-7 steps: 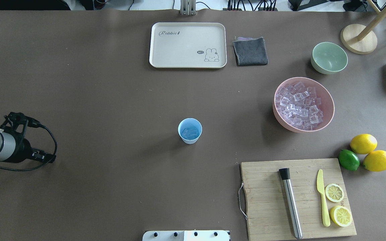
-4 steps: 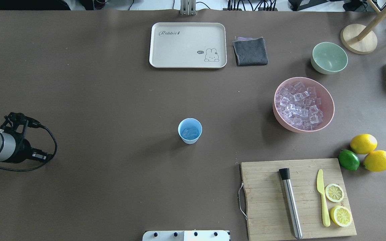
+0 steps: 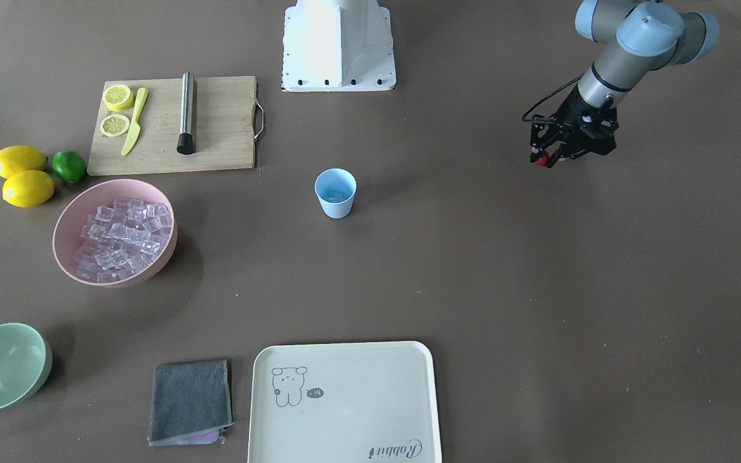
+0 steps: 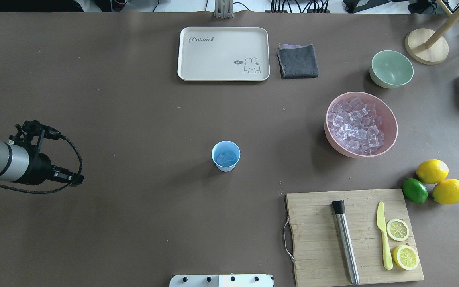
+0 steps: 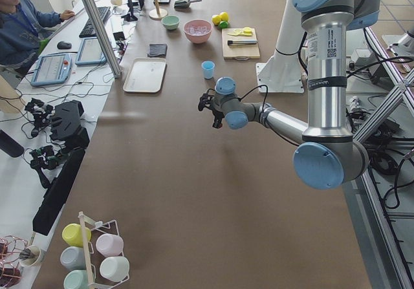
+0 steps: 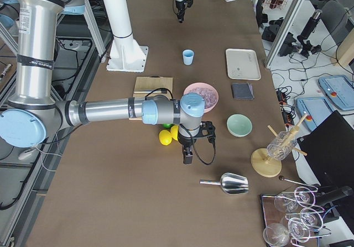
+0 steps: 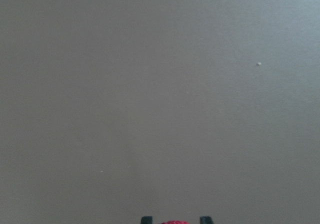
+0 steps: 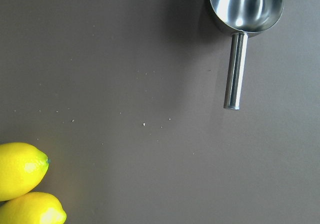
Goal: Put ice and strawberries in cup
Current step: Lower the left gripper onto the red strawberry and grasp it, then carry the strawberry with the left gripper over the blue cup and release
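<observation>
The pale-blue cup (image 4: 226,156) stands mid-table with a few ice cubes (image 4: 225,159) in it; it also shows in the front view (image 3: 335,193). More ice (image 4: 356,125) is heaped in the pink bowl (image 4: 389,143). My left gripper (image 3: 541,160) is shut on the small red strawberry (image 3: 540,161), held above the table well to the cup's left in the overhead view. The berry's top shows between the fingertips in the left wrist view (image 7: 173,222). My right gripper (image 6: 188,159) hangs near the lemons and shows only in the right side view, so I cannot tell whether it is open or shut.
A cream tray (image 4: 223,54), grey cloth (image 4: 297,61) and mint-green bowl (image 4: 391,68) sit at the far side. A cutting board (image 4: 317,239) holds a muddler, a yellow knife and lemon halves. Two lemons and a lime (image 4: 414,190) lie beside it. A metal scoop (image 8: 245,3) lies near my right gripper.
My left arm has moved right, toward the cup, and slightly farther across the table. The cup and the bowls have not moved.
</observation>
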You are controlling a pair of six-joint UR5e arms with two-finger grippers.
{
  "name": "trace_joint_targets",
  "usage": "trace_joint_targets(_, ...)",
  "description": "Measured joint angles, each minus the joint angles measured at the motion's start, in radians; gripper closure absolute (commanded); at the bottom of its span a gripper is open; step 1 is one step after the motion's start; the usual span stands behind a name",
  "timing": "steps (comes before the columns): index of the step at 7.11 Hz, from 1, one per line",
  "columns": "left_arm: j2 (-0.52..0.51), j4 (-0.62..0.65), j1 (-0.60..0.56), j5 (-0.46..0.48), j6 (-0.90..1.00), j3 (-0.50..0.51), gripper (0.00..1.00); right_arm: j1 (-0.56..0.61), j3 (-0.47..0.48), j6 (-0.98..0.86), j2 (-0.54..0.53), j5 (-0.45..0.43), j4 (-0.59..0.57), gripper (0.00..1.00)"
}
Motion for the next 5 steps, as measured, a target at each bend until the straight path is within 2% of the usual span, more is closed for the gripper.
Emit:
trace_joint_targets(3, -0.338, 0.0, 0.019, -0.035, -0.271, 0.105, 1.0, 0.0, 0.0, 0.0, 0.0, 0.001, 0.0, 0.0)
trace_joint_targets(5, -0.482, -0.003, 0.062, -0.016, -0.394, 0.14, 1.0, 0.0, 0.0, 0.0, -0.002, 0.003, 0.0, 0.0)
